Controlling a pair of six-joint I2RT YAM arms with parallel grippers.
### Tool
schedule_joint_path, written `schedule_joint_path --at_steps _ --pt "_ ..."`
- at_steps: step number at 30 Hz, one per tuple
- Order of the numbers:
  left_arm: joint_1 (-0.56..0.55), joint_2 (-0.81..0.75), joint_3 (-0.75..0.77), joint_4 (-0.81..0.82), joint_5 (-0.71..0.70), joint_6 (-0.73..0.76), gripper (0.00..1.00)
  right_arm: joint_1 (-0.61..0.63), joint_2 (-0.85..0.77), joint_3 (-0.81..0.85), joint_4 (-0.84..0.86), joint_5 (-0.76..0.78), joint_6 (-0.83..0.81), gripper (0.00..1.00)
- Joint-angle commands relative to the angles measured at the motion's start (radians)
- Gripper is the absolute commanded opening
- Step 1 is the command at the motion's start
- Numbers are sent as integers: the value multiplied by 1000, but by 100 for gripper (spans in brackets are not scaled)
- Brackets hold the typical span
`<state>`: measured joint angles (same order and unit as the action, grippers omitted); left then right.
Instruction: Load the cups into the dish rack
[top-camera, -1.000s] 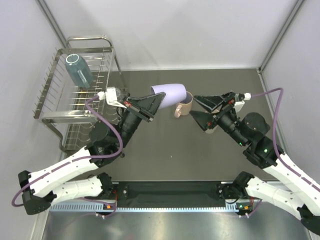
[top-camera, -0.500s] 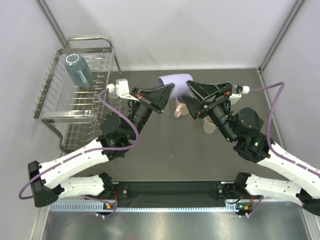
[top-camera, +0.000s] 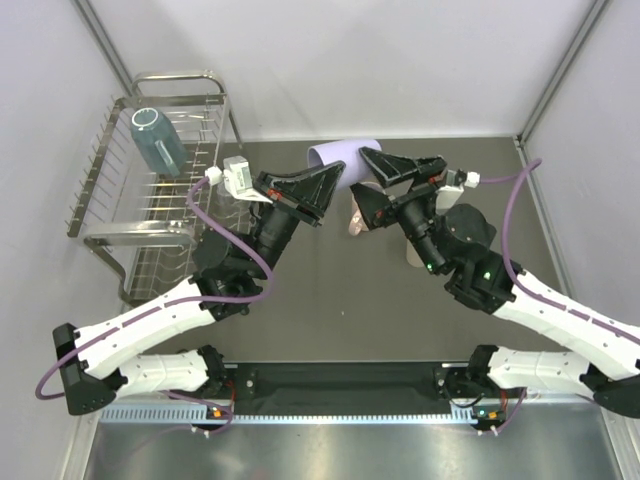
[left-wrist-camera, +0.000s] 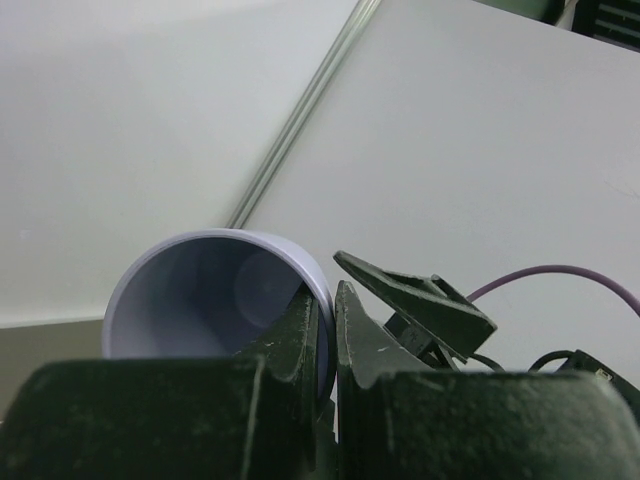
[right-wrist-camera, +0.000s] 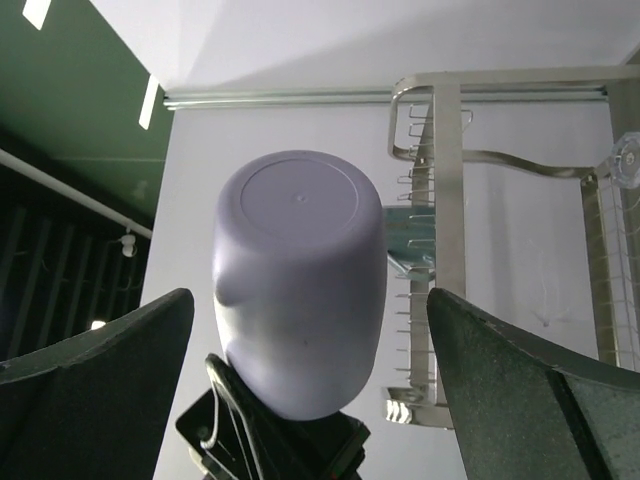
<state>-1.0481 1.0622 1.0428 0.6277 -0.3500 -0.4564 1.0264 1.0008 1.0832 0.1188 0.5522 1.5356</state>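
My left gripper (top-camera: 337, 173) is shut on the rim of the lavender tumbler (top-camera: 342, 153), holding it on its side above the table. In the left wrist view the fingers (left-wrist-camera: 305, 330) pinch the tumbler's (left-wrist-camera: 190, 300) wall, one inside and one outside. My right gripper (top-camera: 360, 172) stands open just right of it. In the right wrist view the tumbler's base (right-wrist-camera: 300, 270) shows between the spread fingers of the right gripper (right-wrist-camera: 308, 296), touching neither. A teal-blue cup (top-camera: 157, 140) sits in the dish rack (top-camera: 110, 235). The pink handled mug (top-camera: 361, 217) is partly hidden under the right arm.
A beige tumbler (top-camera: 414, 256) peeks out beneath the right arm. The rack's chrome tube frame (top-camera: 178, 76) rises at the back left, close to the left wall. The rack (right-wrist-camera: 445, 190) also shows behind the tumbler in the right wrist view.
The left gripper carried the lavender tumbler up and toward the back. The right arm swung left, bringing its open fingers up to the tumbler.
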Motion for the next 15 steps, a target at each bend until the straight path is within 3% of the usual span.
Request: schedule_joint_path --at_steps 1,8,15 --pt "-3 -19 40 66 29 30 0 18 31 95 59 41 46 100" --pt "-3 -25 36 55 23 33 0 37 82 136 53 43 86 99" --pt "-3 -25 31 40 48 28 0 46 70 89 64 64 139 77"
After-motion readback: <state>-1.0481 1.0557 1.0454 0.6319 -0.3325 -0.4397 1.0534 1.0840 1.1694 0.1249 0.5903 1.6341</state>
